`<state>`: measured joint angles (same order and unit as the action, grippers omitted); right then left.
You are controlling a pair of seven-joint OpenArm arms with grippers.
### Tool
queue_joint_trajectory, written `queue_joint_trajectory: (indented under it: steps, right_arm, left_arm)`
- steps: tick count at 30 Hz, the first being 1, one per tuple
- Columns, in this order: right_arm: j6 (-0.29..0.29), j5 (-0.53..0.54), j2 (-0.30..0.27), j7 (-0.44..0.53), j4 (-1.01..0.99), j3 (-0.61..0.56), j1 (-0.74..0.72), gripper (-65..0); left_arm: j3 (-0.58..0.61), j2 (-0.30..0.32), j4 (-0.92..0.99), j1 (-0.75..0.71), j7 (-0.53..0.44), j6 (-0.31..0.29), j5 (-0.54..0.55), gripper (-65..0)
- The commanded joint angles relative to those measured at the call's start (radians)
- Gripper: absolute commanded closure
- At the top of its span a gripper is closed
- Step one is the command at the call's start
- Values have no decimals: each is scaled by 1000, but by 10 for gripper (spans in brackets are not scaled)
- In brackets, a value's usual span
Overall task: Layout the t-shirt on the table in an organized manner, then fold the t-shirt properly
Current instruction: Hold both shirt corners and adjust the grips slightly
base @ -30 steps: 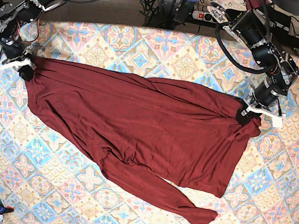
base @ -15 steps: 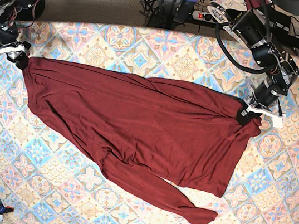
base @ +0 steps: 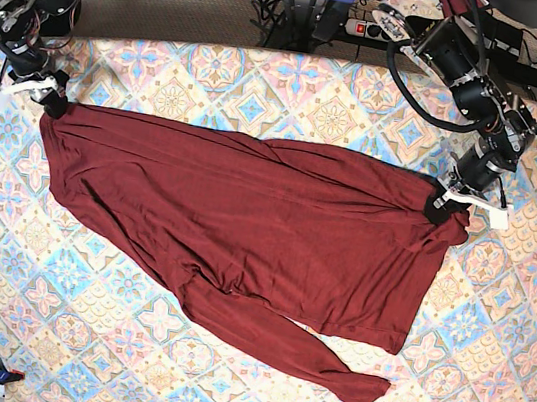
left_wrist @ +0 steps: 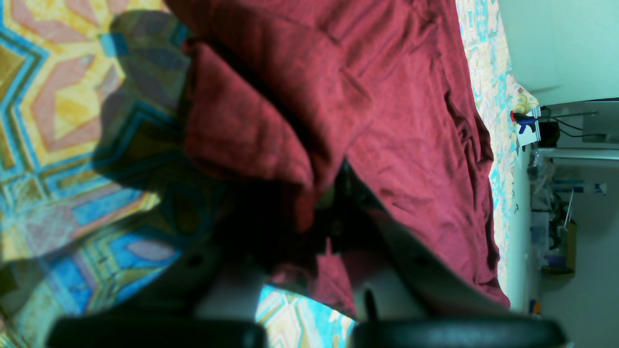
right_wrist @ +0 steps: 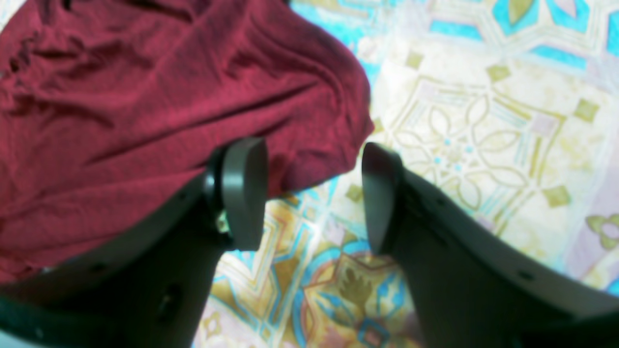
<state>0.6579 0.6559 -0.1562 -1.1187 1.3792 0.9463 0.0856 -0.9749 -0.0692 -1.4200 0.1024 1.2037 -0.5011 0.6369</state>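
while the left fingers point(left_wrist: 309, 217) are pinching a bunched fold of the soft maroon t-shirt point(base: 244, 228), their tips sinking into dark blur, the right fingers point(right_wrist: 314, 193) are standing wide at its corner. the thin, creased cloth is lying across the diamond-patterned bench point(base: 95, 347), one sleeve point(base: 306, 353) trailing out crookedly.
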Motion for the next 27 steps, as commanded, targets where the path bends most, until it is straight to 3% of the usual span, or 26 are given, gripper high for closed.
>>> queue_joint_trajectory:
  steps: [1,10,13,18,27]
  right_arm:
    - [6,15,-19,12,-2,1,-4,-300]
    - [7,15,-19,13,-53,-37,-33,-289]
    - [7,15,-19,13,-51,-57,-62,-217]
    - [7,17,-19,13,-40,-76,-77,-7]
    - [7,15,-19,13,95,-76,-80,-15]
  left_arm:
    - [3,10,-14,13,-14,-8,25,0]
    - [3,10,-14,13,-14,-8,25,0]
    - [3,10,-14,13,-15,-8,25,0]
    - [1,10,-14,13,-15,-8,25,0]
    - [1,10,-14,13,-15,-8,25,0]
